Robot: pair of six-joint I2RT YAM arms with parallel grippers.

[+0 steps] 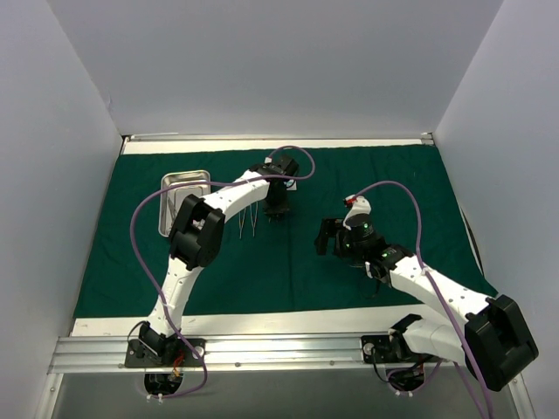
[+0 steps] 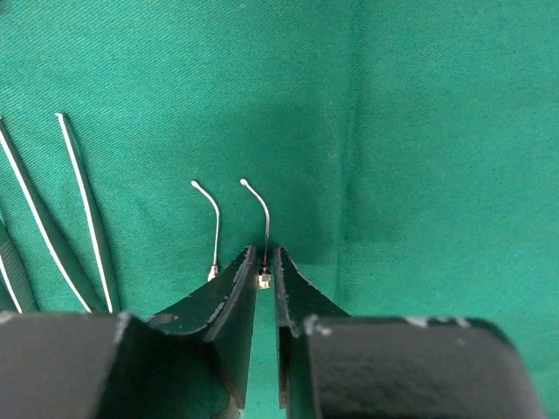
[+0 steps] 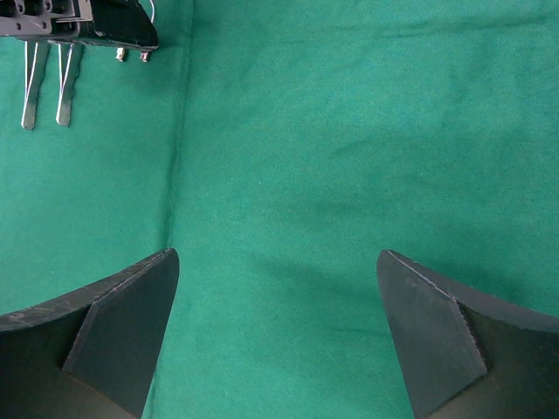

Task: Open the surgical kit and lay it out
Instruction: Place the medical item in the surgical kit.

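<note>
green cloth (image 1: 288, 271), flat; one steel tray (image 1: 179, 190); right of it two tweezers (image 3: 31, 105), two hooked probes (image 2: 217, 240). left tool (image 2: 265, 253) barely parted, grip unclear; right tool (image 3: 278, 332) spread.

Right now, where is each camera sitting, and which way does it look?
Top external: high behind the bases, looking down on the green cloth and steel tray; the left arm and right arm show whole.
Left wrist: on the left arm, looking along the left gripper, jaws a slit apart, at two curved hooks and the tweezers.
Right wrist: on the right arm, looking past the right gripper's wide-apart fingers at bare cloth; the left gripper peeks in top left.
Shared: both wrist views show the hooks and tweezers.
</note>
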